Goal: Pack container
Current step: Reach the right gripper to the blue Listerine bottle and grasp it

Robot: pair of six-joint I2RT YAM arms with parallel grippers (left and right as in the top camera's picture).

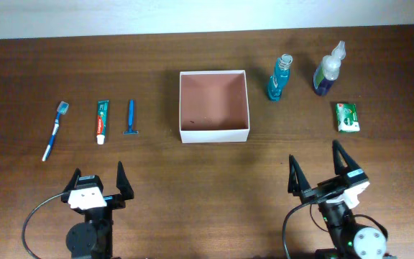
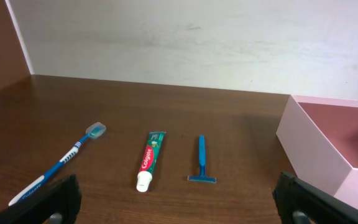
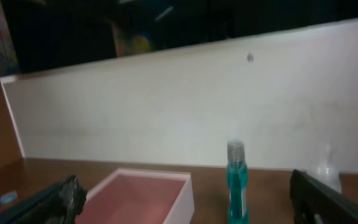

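Note:
The container (image 1: 215, 134), a shallow white-walled box with a pinkish-brown inside, stands empty mid-table; it also shows in the left wrist view (image 2: 309, 146) and the right wrist view (image 3: 182, 199). Left of it lie a blue toothbrush (image 1: 54, 129), a toothpaste tube (image 1: 102, 121) and a blue razor (image 1: 131, 117). Right of it stand a teal bottle (image 1: 279, 78) and a blue-bottomed clear bottle (image 1: 328, 70); a green soap packet (image 1: 348, 117) lies beside them. My left gripper (image 1: 98, 187) is open and empty near the front edge. My right gripper (image 1: 325, 175) is open and empty at front right.
A white wall (image 2: 185, 43) runs along the table's far edge. The dark wooden table (image 1: 214, 187) stretches between the grippers and the row of items.

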